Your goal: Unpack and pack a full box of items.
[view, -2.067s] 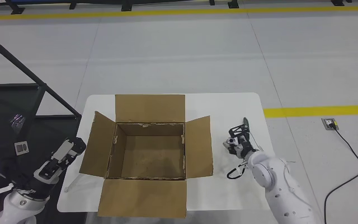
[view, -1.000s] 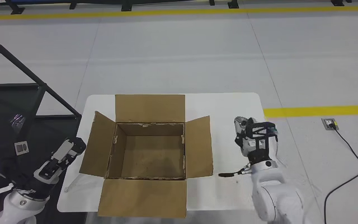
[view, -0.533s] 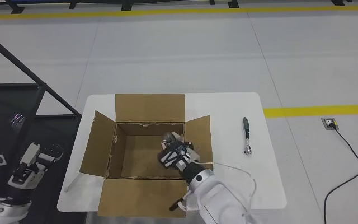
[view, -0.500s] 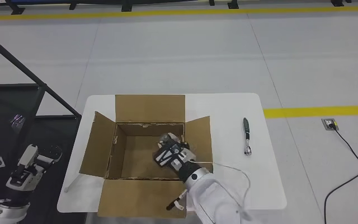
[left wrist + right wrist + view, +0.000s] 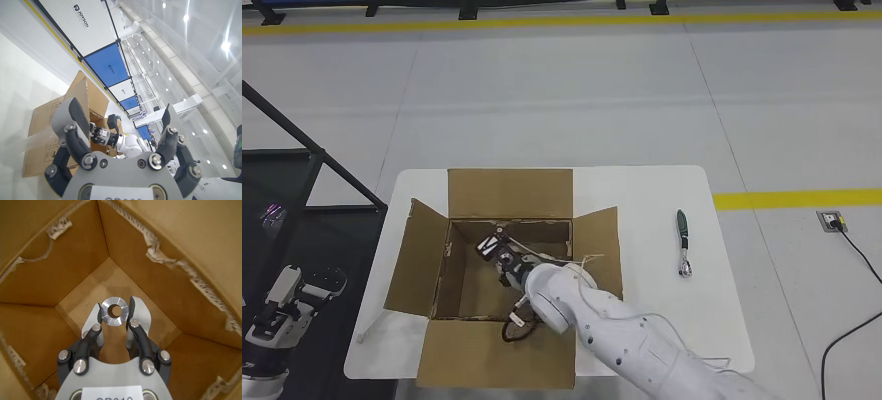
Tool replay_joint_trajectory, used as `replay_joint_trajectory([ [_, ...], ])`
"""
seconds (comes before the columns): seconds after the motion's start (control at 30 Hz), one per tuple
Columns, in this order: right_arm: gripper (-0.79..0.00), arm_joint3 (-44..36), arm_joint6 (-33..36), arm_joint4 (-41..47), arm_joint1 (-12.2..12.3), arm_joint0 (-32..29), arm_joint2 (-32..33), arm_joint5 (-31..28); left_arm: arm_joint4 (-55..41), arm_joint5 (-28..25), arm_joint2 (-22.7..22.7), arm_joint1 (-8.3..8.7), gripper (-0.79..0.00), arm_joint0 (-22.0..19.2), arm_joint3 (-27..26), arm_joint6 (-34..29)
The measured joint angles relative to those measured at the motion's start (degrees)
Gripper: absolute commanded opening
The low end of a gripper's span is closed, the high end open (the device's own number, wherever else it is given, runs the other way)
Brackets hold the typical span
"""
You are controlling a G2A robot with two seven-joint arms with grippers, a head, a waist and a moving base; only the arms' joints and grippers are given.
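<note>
- Top view: the box [image 5: 462, 355] stands open on the left half of the worktop [image 5: 662, 200], with its flaps folded outward. The right gripper [image 5: 495, 246] is down inside the box, toward its far left corner. A ratchet wrench [image 5: 681, 243] lies well apart, near the worktop's right edge, and probably needs packing too.
- Left wrist view: the left gripper [image 5: 122, 106] is spread wide with nothing between its fingers. It is outside the box, looking up past it at the room and ceiling. It is best kept there, away from the flaps.
- Right wrist view: the right gripper's pads are clamped on the rim of a metal ring [image 5: 115, 311], a short round piece with a hole through it. The ring is held above the bare cardboard floor, close to a corner.
  - This looks like the set-down of a packing step.
  - The ring's flat face is toward the camera, so its other face likely looks at the floor. Lower it until it rests there before parting the fingers, because a dropped round piece may roll.
  - Stay off the ragged wall edges and place the ring near the corner to leave floor for the wrench.
  - Afterwards, lift straight up.
</note>
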Motion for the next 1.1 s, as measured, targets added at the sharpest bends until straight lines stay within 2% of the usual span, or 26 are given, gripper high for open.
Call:
replay_joint_trajectory([
  [0.17,-0.785,12.64,-3.87,3.94,-4.85,3.06,-2.11,-0.65,0.0,0.0,0.0,0.0,0.0,0.0,0.0,0.0],
  [0.33,-0.785,19.96,-5.89,5.2,-8.12,4.81,-3.17,-1.98,0.0,0.0,0.0,0.0,0.0,0.0,0.0,0.0],
  [0.37,-0.727,21.26,-6.15,5.14,-8.75,5.07,-3.42,-2.35,0.0,0.0,0.0,0.0,0.0,0.0,0.0,0.0],
  [0.4,-0.573,22.13,-6.37,5.12,-9.2,5.23,-3.54,-2.53,0.0,0.0,0.0,0.0,0.0,0.0,0.0,0.0],
  [0.47,-0.354,23.8,-6.8,5.1,-10.11,5.44,-3.72,-2.84,0.0,0.0,0.0,0.0,0.0,0.0,0.0,0.0],
  [0.5,-0.055,24.38,-6.94,5.04,-10.46,5.47,-3.79,-2.96,0.0,0.0,0.0,0.0,0.0,0.0,0.0,0.0],
  [0.53,0.0,24.87,-7.11,4.9,-10.78,5.48,-3.88,-3.01,0.0,0.0,0.0,0.0,0.0,0.0,0.0,0.0],
  [0.7,0.0,26.14,-8.42,3.29,-12.11,5.19,-4.25,-2.38,0.0,0.0,0.0,0.0,0.0,0.0,0.0,0.0],
  [0.9,0.0,24.75,-10.08,0.76,-12.57,4.46,-4.09,-1.28,0.0,0.0,0.0,0.0,0.0,0.0,0.0,0.0],
  [1.0,0.0,21.02,-11.27,-1.67,-12.1,3.46,-4.01,-0.81,0.0,0.0,0.0,0.0,0.0,0.0,0.0,0.0],
  [1.1,0.0,14.74,-11.62,-4.64,-10.54,1.81,-2.91,-0.14,0.0,0.0,0.0,0.0,0.0,0.0,0.0,0.0],
])
